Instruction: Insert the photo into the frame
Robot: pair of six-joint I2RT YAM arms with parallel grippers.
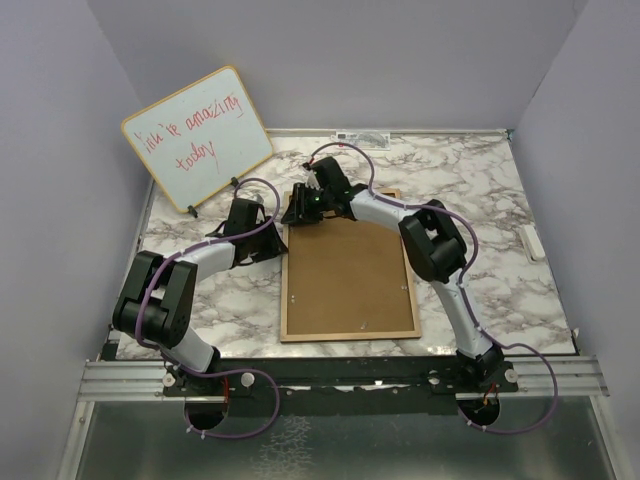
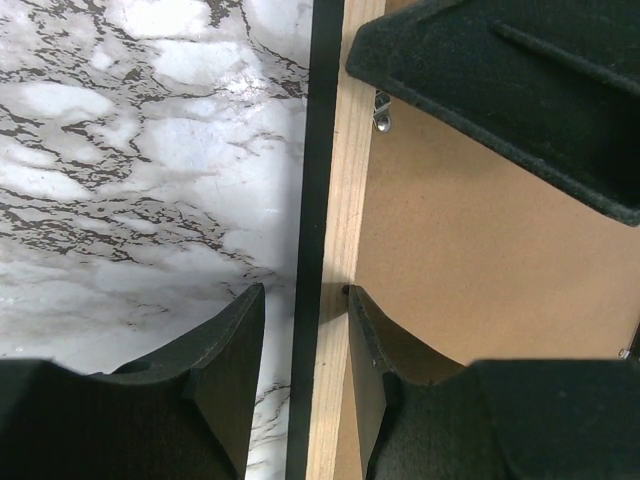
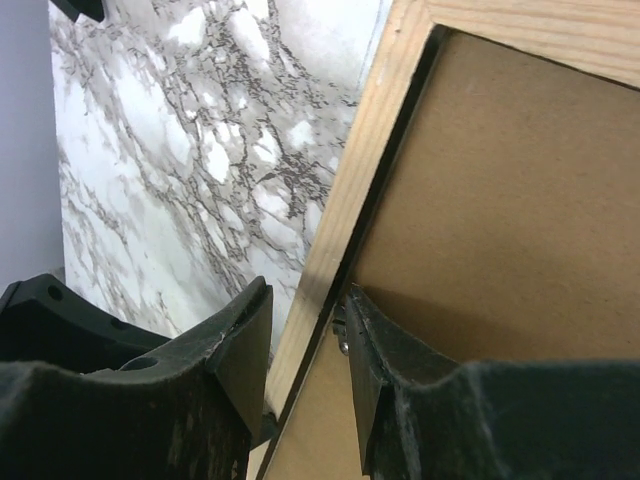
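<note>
The frame [image 1: 350, 335] lies flat on the marble table [image 1: 480, 180], wood face up, with a brown board [image 1: 345, 265] filling it. The left gripper [image 2: 305, 295] straddles the left rail, and the right gripper [image 3: 308, 290] straddles the rail by the far-left corner. Both have their jaws apart, the inner finger against the rail and the outer finger just off it.

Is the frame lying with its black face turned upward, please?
No, the frame shows its light wood face upward, around the brown board.
</note>
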